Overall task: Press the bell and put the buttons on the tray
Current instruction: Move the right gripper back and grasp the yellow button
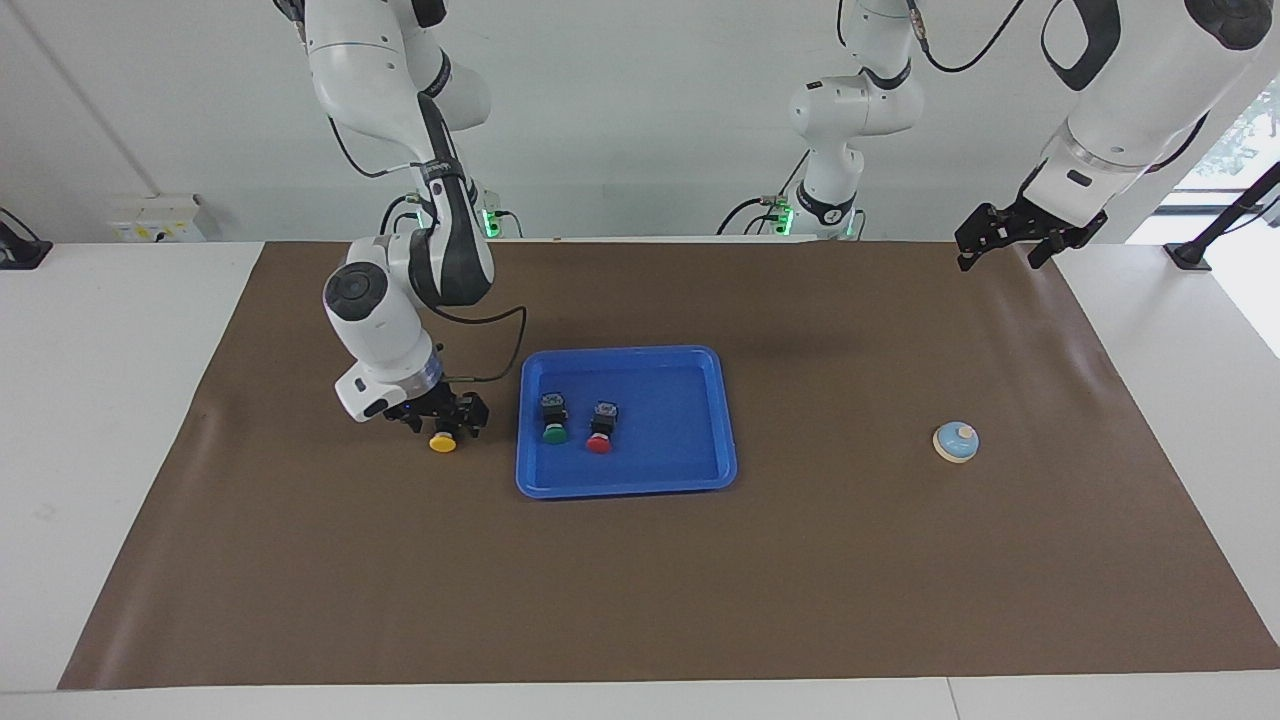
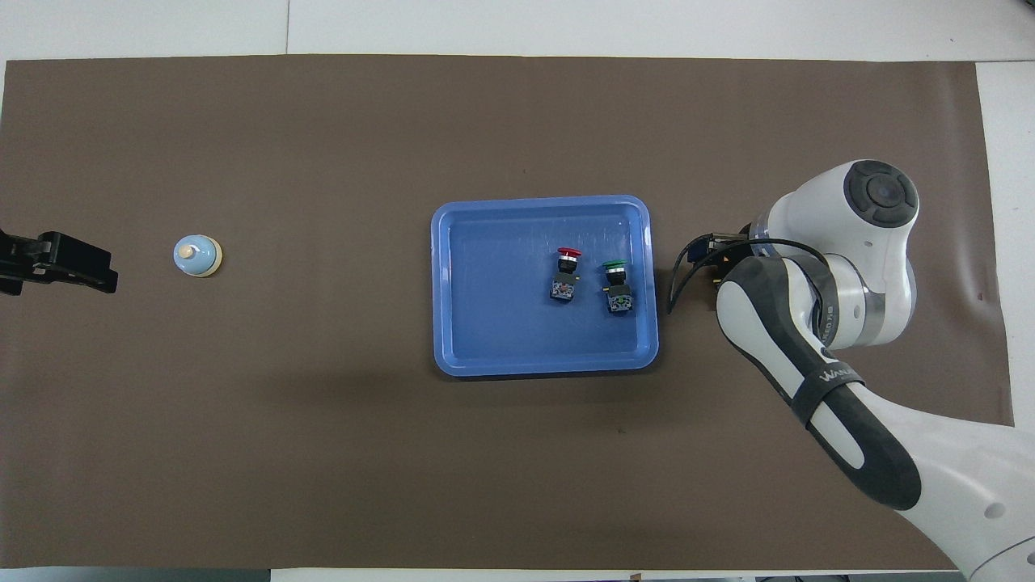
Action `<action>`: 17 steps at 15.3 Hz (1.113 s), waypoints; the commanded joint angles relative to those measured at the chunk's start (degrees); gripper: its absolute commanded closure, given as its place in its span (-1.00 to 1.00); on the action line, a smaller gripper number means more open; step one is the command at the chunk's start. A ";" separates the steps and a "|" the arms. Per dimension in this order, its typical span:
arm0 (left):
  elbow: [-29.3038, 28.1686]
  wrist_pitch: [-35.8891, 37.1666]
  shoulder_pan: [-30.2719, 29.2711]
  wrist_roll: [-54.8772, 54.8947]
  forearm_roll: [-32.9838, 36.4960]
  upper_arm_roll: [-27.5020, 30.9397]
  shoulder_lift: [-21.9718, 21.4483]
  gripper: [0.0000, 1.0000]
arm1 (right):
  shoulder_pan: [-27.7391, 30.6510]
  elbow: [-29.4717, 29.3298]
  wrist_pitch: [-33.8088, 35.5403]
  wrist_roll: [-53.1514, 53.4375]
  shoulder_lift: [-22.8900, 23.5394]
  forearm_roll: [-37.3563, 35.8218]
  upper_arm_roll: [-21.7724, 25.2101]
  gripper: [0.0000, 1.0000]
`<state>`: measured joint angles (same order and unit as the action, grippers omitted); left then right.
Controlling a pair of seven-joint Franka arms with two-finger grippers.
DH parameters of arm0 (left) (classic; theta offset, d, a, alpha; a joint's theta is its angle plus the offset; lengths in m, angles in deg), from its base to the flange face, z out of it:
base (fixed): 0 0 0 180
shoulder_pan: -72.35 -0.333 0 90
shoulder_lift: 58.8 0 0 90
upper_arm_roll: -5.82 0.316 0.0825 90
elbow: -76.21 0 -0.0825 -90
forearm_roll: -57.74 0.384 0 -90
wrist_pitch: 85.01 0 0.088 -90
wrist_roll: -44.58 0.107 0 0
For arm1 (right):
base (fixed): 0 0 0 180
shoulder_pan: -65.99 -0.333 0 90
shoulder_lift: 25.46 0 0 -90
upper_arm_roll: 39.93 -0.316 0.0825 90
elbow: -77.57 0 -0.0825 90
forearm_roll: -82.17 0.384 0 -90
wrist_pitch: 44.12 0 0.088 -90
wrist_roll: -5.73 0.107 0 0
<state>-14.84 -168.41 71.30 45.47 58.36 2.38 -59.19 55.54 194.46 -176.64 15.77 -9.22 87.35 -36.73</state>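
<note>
The blue tray (image 1: 705, 482) (image 2: 443, 283) lies mid-mat with the green button (image 1: 553, 421) (image 2: 616, 288) and the red button (image 1: 601, 429) (image 2: 566, 276) lying side by side in it. The yellow button (image 1: 442, 441) rests on the mat beside the tray, toward the right arm's end. My right gripper (image 1: 441, 424) is low over its black body, and the overhead view hides both under the arm. The bell (image 1: 956, 441) (image 2: 196, 255) stands alone toward the left arm's end. My left gripper (image 1: 1005, 245) (image 2: 61, 263) waits open, raised over the mat beside the bell.
A brown mat (image 1: 640, 580) covers most of the white table (image 1: 110, 400). A black cable (image 1: 510, 345) loops from the right wrist close to the tray's corner. A third white arm (image 1: 845, 120) stands at the robots' edge.
</note>
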 commanded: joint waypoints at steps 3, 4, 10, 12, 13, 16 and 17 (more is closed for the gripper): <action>-0.36 0.17 -0.01 -0.28 -0.70 0.27 -0.84 -1.00 | -0.19 1.32 -3.27 -1.51 -0.60 -0.61 -0.30 -1.00; -0.36 0.17 -0.01 -0.28 -0.70 0.27 -0.75 -1.00 | -0.19 1.41 -3.19 -1.52 -0.42 -0.61 -0.30 -1.00; -0.36 0.17 -0.01 -0.28 -0.70 0.27 -0.75 -1.00 | -0.19 1.41 -3.45 -1.25 -0.07 -0.61 -0.39 -1.00; -0.36 0.17 -0.01 -0.28 -0.70 0.27 -0.75 -1.00 | -0.28 1.41 -4.15 -0.90 0.10 -0.61 -0.39 -1.00; -0.45 0.17 -0.01 -0.28 -0.70 0.27 -0.75 -1.00 | -0.28 1.32 -5.20 -0.73 0.45 -0.61 -0.39 -1.00; -0.36 0.17 -0.01 -0.28 -0.70 0.27 -0.84 -1.00 | -0.19 0.80 -6.17 -1.16 0.90 -0.61 -0.39 -1.00; -0.36 0.17 -0.01 -0.28 -0.70 0.27 -0.75 -1.00 | -0.28 0.80 -6.26 -1.08 0.90 -0.61 -0.39 -1.00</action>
<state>-14.84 -168.41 71.30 45.47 58.36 2.38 -59.19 55.05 195.12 -181.94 15.30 -8.38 87.35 -36.81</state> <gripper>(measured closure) 0.000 0.000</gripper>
